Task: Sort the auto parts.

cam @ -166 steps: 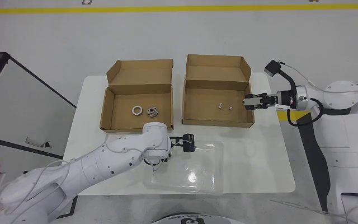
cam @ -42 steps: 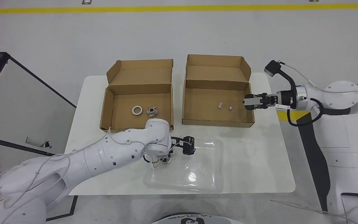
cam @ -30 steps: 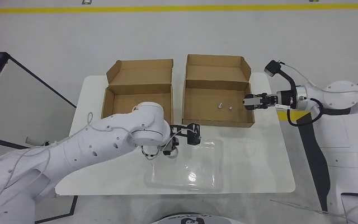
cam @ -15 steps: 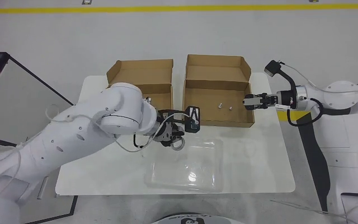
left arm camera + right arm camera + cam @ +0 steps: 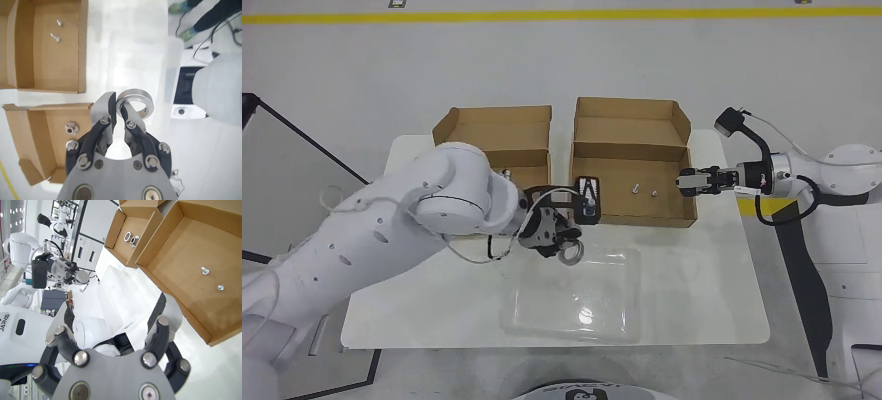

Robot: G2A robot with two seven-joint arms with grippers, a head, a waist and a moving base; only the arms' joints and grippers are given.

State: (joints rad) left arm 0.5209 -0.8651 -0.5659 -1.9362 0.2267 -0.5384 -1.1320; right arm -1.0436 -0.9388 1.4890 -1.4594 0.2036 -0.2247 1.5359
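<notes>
lifts the silver ring (image 5: 140, 112) out of the clear tray (image 5: 617, 285), left claw (image 5: 118, 106) pinched on its rim; looks ready for the left box (image 5: 492, 128).

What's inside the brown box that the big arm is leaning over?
A silver ring and a flanged metal part lie side by side on the box floor. From above, the left arm covers most of that floor, so anything else there is hidden.

box (image 5: 492, 128) floor behind left arm (image 5: 447, 195), fasteners (image 5: 638, 186) too small to identify
</notes>
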